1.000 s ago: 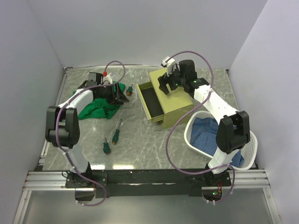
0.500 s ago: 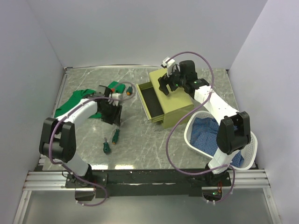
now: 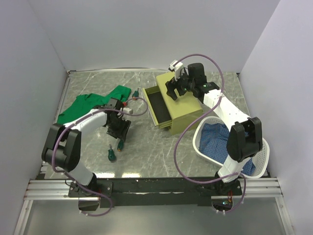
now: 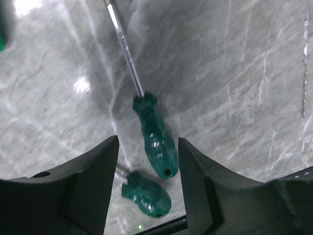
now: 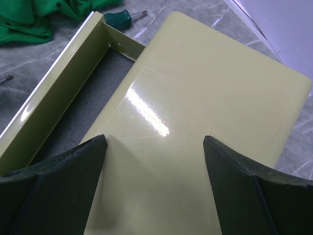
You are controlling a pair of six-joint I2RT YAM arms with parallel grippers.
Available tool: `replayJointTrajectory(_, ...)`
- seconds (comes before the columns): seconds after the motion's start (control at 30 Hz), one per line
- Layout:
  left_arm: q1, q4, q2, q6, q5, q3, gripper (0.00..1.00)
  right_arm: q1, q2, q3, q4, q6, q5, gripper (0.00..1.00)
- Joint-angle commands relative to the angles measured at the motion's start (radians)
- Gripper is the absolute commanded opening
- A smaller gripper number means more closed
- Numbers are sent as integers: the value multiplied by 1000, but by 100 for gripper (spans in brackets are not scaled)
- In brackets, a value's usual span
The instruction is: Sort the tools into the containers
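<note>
In the top view the left gripper [image 3: 120, 133] sits at centre left and its own wrist hides its fingers and the shaft of the long screwdriver [image 3: 120, 145]; only the green handle shows below it, with a short screwdriver [image 3: 111, 155] just beside it, lower left. The left wrist view shows what is hidden there: the fingers [image 4: 93, 181] stand apart on either side of the long screwdriver's handle without clamping it, the shaft runs to the upper left, and the short screwdriver's shaft is partly hidden by the left finger. Both lie on the marble table [image 3: 156, 147]. The olive-yellow chest [image 3: 183, 107] stands right of centre with its top drawer [image 3: 159, 106] pulled out to the left; the part in view shows a dark grey floor. The right gripper [image 3: 175, 88] hangs over the chest's top, jaws spread wide, holding nothing. The right wrist view shows a third screwdriver [image 5: 120, 18] outside the drawer's far corner, near the green cloth [image 5: 29, 19]. A white basket [image 3: 197, 142] at lower right holds a blue checked cloth [image 3: 220, 142].
</note>
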Motion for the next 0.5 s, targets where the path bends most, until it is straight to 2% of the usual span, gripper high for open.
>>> replayJointTrajectory(0.0, -22, 28, 70, 26, 46, 51, 55, -10, 41, -76, -267, 25, 42, 89)
replayJointTrajectory(0.03, -28, 23, 81, 28, 44, 59, 54, -10, 39, -76, -267, 24, 44, 89)
replayJointTrajectory(0.13, -38, 17, 126, 17, 51, 62, 38, -10, 38, -75, -267, 19, 48, 89)
replayJointTrajectory(0.17, -38, 12, 136, 14, 57, 65, 29, -11, 38, -72, -268, 18, 50, 89)
replayJointTrajectory(0.23, -38, -14, 157, 14, 60, 75, 16, -10, 36, -70, -267, 18, 51, 89)
replayJointTrajectory(0.27, -37, -22, 157, 14, 57, 100, 1, -11, 35, -72, -265, 16, 55, 89)
replayJointTrajectory(0.4, -8, -65, 89, -11, 74, 200, 1, -18, 30, -78, -267, 12, 56, 89)
replayJointTrajectory(0.47, 47, -60, 75, -64, 145, 285, 1, -25, 30, -80, -262, 15, 59, 89)
